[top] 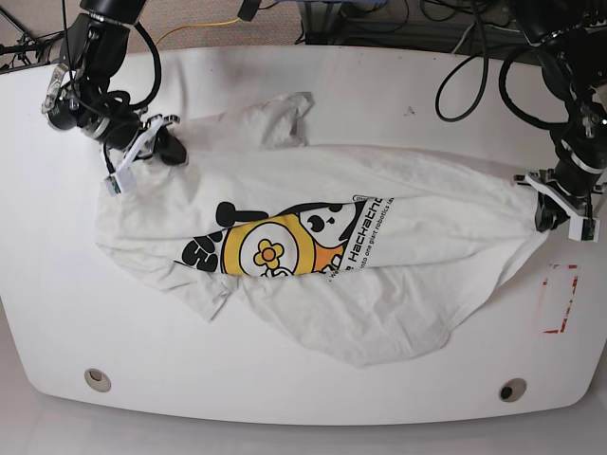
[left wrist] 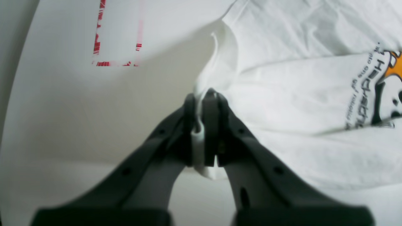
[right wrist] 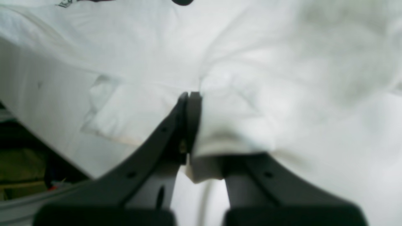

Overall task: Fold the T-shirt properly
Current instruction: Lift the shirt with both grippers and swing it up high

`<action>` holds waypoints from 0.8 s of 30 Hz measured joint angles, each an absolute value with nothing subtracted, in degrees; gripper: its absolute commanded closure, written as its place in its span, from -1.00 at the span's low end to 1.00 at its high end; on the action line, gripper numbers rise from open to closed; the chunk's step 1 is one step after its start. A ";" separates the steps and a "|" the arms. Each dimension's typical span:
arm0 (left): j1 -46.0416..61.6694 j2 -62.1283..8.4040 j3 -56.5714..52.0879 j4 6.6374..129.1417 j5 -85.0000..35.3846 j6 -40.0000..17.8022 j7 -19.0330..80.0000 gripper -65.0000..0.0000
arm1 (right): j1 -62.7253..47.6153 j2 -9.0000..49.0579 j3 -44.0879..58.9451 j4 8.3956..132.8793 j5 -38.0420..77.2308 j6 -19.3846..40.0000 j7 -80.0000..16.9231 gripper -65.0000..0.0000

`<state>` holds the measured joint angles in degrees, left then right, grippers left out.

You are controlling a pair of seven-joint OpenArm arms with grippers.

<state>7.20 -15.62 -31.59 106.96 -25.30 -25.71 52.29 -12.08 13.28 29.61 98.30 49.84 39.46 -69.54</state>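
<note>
Both claws clamped on the crumpled cream-white cotton T-shirt (top: 379,275), which is partly lifted off the white counter (top: 303,389) between them. Left claw (left wrist: 202,94) pinches a thin edge; right claw (right wrist: 191,97) holds a thicker bunch. Risk: the thin pinch slipping under tension. The base view shows the orange-yellow graphic (top: 270,248) bunched mid-span.

Black lettering runs along the T-shirt (top: 379,256) beside its orange-yellow round graphic (top: 266,251): the bold word reads "Hackathon" in the base view, clipped to "Hackath" in the left wrist view. The smaller line beneath it is mostly too fine to read; "robotics" can just be made out.
</note>
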 measured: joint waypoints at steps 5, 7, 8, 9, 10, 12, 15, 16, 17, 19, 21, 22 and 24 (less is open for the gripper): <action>14.13 -15.42 -31.59 109.51 -25.12 -25.87 53.15 1.00 | -19.22 12.99 33.10 103.77 57.47 39.86 -69.45 1.00; 16.16 -15.27 -32.84 110.45 -25.45 -26.13 53.12 1.00 | -22.48 13.19 36.29 105.08 59.51 39.86 -69.43 1.00; 16.73 -15.11 -33.85 110.91 -25.52 -26.15 53.08 1.00 | -23.73 13.39 37.60 105.54 60.25 39.86 -69.60 1.00; 17.15 -14.96 -34.74 111.35 -25.58 -26.76 53.08 1.00 | -24.49 13.50 38.48 105.91 60.75 39.86 -69.65 1.00; 17.50 -14.92 -36.01 112.01 -25.54 -27.90 53.12 1.00 | -25.45 13.67 39.59 106.50 61.63 39.83 -69.80 1.00; 16.80 -14.96 -37.21 112.25 -25.34 -29.89 53.12 1.00 | -25.71 13.80 41.41 107.22 63.42 39.86 -70.30 1.00; 13.41 -14.96 -36.80 112.40 -25.17 -30.48 53.12 1.00 | -24.14 14.20 43.88 108.07 65.60 39.88 -69.91 1.00; 12.27 -14.96 -36.60 112.77 -25.36 -30.55 53.06 1.00 | -23.38 14.79 44.18 108.05 66.19 39.92 -69.73 1.00; 11.05 -14.94 -36.27 113.08 -25.50 -30.81 52.97 1.00 | -22.33 15.53 44.45 108.03 66.30 39.90 -69.84 1.00; 8.21 -15.00 -35.14 113.30 -25.21 -30.83 53.10 1.00 | -19.62 16.99 45.06 107.83 66.19 39.92 -70.30 1.00; 4.21 -14.94 -32.99 113.06 -24.73 -31.00 53.28 1.00 | -15.57 18.55 45.30 107.50 65.82 39.92 -70.35 1.00; 2.39 -14.96 -32.05 112.95 -24.51 -30.85 53.17 1.00 | -13.78 19.11 45.23 107.28 65.80 39.90 -70.30 1.00; -0.58 -15.07 -30.57 112.95 -25.02 -30.87 52.71 1.00 | -10.48 20.10 44.88 106.17 66.37 39.92 -69.21 1.00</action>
<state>-0.58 -15.07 -30.57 112.95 -25.02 -30.87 52.71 -10.48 20.10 44.88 106.17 66.37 39.92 -69.21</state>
